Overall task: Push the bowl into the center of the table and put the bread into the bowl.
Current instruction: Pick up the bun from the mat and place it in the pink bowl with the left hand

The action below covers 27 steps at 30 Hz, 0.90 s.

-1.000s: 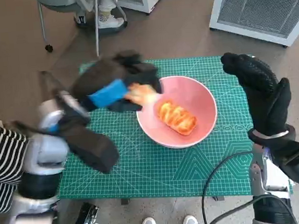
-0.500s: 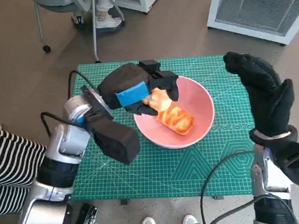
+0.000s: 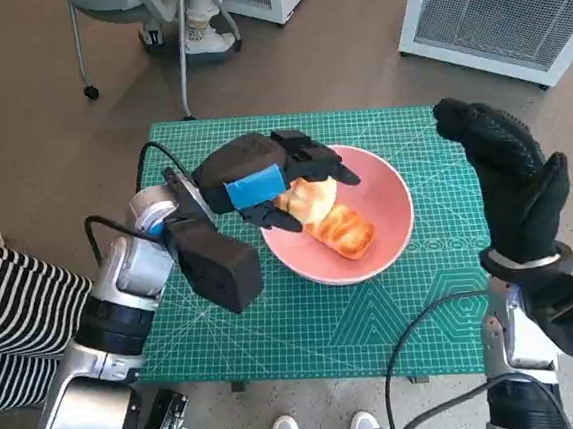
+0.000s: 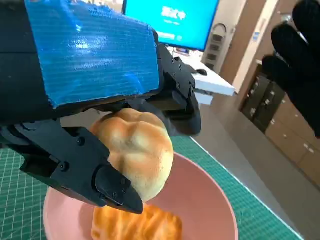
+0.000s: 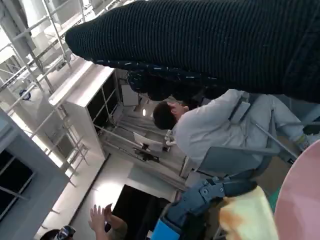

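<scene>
One round bread (image 3: 310, 198) sits in the left robot hand (image 3: 264, 181), gripped right over the pink bowl (image 3: 391, 200) so it can drop in beside another bread (image 3: 343, 228). The bowl rests mid-desk (image 3: 276, 326), and the right robot hand (image 3: 509, 180) waits empty with fingers apart, upright beside it.

The left hand (image 3: 269, 181) carries its round bread (image 3: 308, 199) from the picture's centre-left rightward, now holding it above the pink bowl's (image 3: 391, 200) left half, over the glazed pastry (image 3: 343, 230) inside
</scene>
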{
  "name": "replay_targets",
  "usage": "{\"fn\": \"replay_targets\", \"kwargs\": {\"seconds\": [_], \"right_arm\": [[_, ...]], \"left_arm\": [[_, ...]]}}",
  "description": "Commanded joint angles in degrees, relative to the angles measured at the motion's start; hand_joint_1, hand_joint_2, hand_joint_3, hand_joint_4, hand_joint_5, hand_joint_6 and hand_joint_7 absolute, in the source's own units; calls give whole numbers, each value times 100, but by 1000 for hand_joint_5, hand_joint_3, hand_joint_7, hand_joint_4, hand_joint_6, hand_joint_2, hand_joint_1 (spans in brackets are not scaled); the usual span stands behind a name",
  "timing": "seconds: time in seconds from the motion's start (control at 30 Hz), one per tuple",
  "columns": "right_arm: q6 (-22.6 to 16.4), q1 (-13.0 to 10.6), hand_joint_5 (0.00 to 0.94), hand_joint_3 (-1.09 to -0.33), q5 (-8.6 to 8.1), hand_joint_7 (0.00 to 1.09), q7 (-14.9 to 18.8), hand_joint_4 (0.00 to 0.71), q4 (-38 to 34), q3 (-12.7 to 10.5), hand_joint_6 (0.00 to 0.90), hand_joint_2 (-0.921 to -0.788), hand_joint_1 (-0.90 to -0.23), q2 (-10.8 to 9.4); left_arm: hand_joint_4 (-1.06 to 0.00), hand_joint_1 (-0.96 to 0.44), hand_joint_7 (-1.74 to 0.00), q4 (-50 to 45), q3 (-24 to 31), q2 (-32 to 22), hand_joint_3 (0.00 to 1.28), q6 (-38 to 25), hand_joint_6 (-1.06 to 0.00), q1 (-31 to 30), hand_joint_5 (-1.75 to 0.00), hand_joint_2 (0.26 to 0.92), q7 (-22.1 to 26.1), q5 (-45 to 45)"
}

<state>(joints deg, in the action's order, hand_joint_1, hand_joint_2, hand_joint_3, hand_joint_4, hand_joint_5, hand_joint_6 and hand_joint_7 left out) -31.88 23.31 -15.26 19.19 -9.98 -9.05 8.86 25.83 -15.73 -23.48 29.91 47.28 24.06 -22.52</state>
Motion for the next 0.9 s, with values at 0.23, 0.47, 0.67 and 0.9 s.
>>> {"fn": "replay_targets", "kwargs": {"seconds": [0.23,0.47,0.67,0.9], "right_arm": [[25,-58,1,-746,136,397,-83,205,-100,3,107,-921,-685,30],[98,25,1,-746,140,400,-107,206,-98,27,110,-921,-690,39],[212,103,2,-747,123,403,-129,208,-10,32,114,-921,-688,62],[377,211,2,-747,115,405,-152,209,170,39,113,-921,-688,100]], "left_arm": [[-161,-650,-52,352,92,-51,64,441,-218,230,-1,912,-213,98],[-59,-741,-19,365,317,28,218,285,-169,193,-2,920,74,724],[-20,-769,-8,419,577,120,333,178,-152,177,-1,921,333,1392],[-5,-799,-2,602,998,336,432,70,-142,146,0,921,605,2276]]}}
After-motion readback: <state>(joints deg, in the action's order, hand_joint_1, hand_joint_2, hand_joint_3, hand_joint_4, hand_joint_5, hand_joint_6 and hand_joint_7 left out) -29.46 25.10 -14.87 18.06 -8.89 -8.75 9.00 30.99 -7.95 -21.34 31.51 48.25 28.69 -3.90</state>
